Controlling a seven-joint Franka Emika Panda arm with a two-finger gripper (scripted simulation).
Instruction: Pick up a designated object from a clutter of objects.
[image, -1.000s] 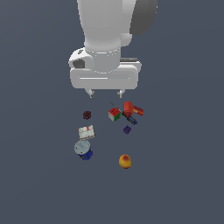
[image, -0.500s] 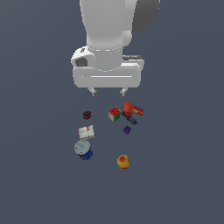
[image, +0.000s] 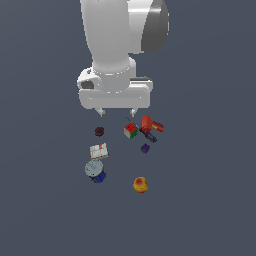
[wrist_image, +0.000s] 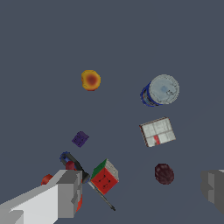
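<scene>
The dark maroon bumpy lump (image: 99, 131) lies on the grey floor at the exterior view's left of the colourful puzzle cube (image: 131, 130). In the wrist view the lump (wrist_image: 164, 173) sits between the two fingers, nearer the far finger. My gripper (image: 118, 113) hangs open and empty above the floor, over the gap between lump and cube. The wrist view shows it (wrist_image: 142, 188) wide open. The red-orange tool (image: 151, 126) lies beside the cube, partly behind a finger (wrist_image: 65, 192) in the wrist view.
A small purple block (image: 145, 148) lies below the tool. A white-red flat box (image: 99, 150) and a blue round clock-like item (image: 94, 170) lie below the lump. A yellow-orange ball (image: 140, 184) sits nearest the lower edge.
The arm has come down a little toward the objects and shifted slightly. The yellow-orange ball has rolled slightly left; the other objects have not moved. The gripper stays open.
</scene>
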